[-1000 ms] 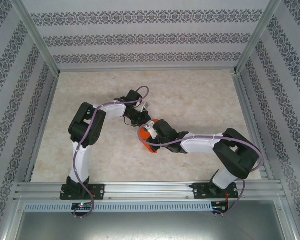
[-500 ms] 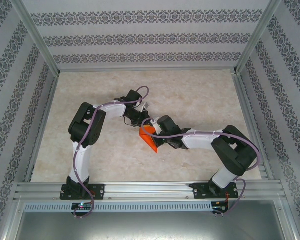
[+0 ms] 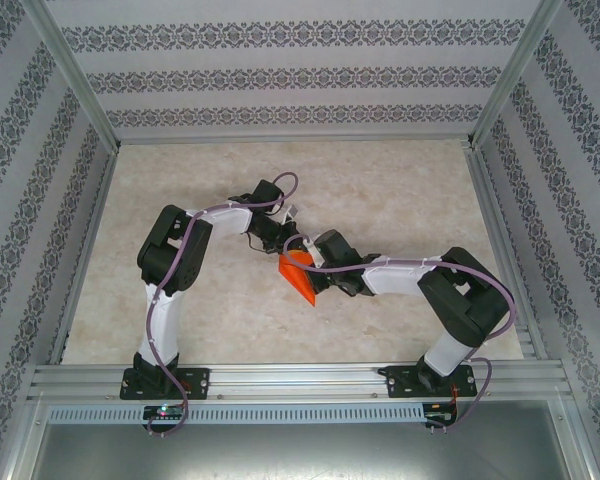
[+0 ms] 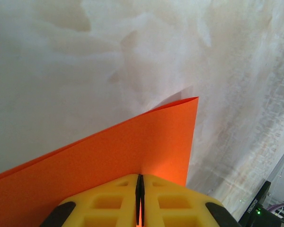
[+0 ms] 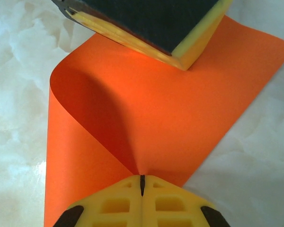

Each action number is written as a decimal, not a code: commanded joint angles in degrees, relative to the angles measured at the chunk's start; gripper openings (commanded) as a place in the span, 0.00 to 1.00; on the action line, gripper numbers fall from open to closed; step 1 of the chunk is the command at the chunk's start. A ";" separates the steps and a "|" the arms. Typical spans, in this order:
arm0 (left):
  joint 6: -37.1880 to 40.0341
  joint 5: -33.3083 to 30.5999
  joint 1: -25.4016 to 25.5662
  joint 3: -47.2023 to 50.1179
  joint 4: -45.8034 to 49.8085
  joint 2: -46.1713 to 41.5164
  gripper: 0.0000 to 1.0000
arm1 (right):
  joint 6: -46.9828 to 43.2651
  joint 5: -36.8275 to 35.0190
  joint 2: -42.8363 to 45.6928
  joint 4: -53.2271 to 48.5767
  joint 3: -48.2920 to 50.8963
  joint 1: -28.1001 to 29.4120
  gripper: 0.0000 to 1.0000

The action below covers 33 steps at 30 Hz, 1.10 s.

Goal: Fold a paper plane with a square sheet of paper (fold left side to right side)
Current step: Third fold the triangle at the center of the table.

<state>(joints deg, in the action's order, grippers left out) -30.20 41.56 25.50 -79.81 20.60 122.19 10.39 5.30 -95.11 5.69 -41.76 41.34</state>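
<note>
mid-fold: sheet (image 5: 146, 118) curled over, not yet creased; left fingers (image 4: 119, 185) shut and pressing on top of it, right fingers (image 5: 163, 190) clamped on its edge; next: line up edges, press crease flat on bench (image 3: 400, 190)

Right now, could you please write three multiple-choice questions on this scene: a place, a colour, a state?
1. Where is the sheet of paper? A) near the middle of the table B) far left corner C) near right corner
2. What colour is the paper? A) blue B) orange C) white
3. How do the left gripper's jaws stand? A) wide open B) shut, resting on the paper C) shut, clear of the paper
Answers: 1 A, the top view shows it mid-table. 2 B, both wrist views show bright orange. 3 B, the left wrist view shows them closed and resting on top of the sheet.
</note>
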 commanded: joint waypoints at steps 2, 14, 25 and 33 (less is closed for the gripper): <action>0.75 -1.39 0.62 -0.42 2.60 1.39 0.13 | 0.68 -1.42 -0.59 -0.55 -1.33 -0.55 0.00; 0.62 -1.38 0.65 -0.34 2.33 1.49 0.13 | 0.91 -1.43 -1.56 -0.72 -1.96 -0.78 0.00; 0.75 -1.31 0.61 -0.17 2.25 1.47 0.12 | 0.95 -1.61 -2.52 -1.54 -2.09 -0.81 0.00; 0.84 -1.23 0.68 -0.06 2.21 0.88 0.14 | 0.94 -0.46 -3.50 -3.81 -2.53 -0.76 0.00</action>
<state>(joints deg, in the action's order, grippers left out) -30.20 41.56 25.50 -79.85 20.58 122.19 10.63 5.04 -96.82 4.19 -43.42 41.34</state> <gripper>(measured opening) 0.140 0.050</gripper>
